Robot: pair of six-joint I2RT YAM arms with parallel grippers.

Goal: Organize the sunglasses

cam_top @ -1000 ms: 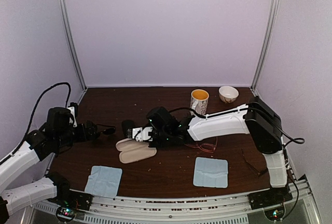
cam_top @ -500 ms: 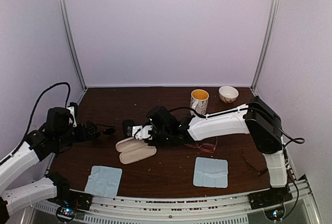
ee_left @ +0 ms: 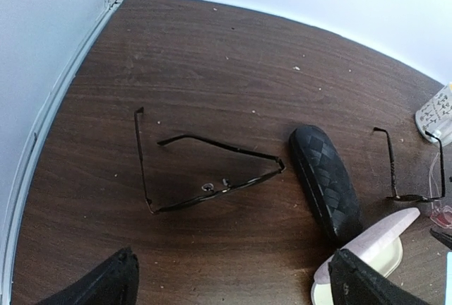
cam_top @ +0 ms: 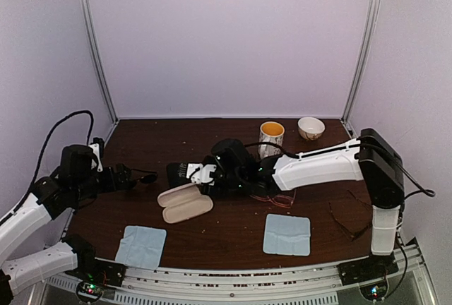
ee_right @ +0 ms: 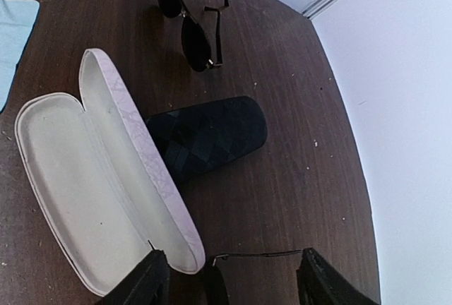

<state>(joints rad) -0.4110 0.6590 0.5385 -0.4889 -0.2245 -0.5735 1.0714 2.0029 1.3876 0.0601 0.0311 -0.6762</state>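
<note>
Sunglasses with dark lenses (ee_right: 191,22) lie on the table (ee_right: 304,142), far ahead of the right pincer (ee_right: 233,261) and beyond a shut black case (ee_right: 205,139). The same pair lies just ahead of the left pincer (ee_left: 232,266), temples unfolded. Both pincers have their fingers spread wide apart. A thin black frame (ee_right: 258,254) lies between the right fingers (ee_right: 145,284); whether it touches them cannot be told. An open pink case (ee_right: 99,178) sits just ahead of that pincer, beside the black one.
</note>
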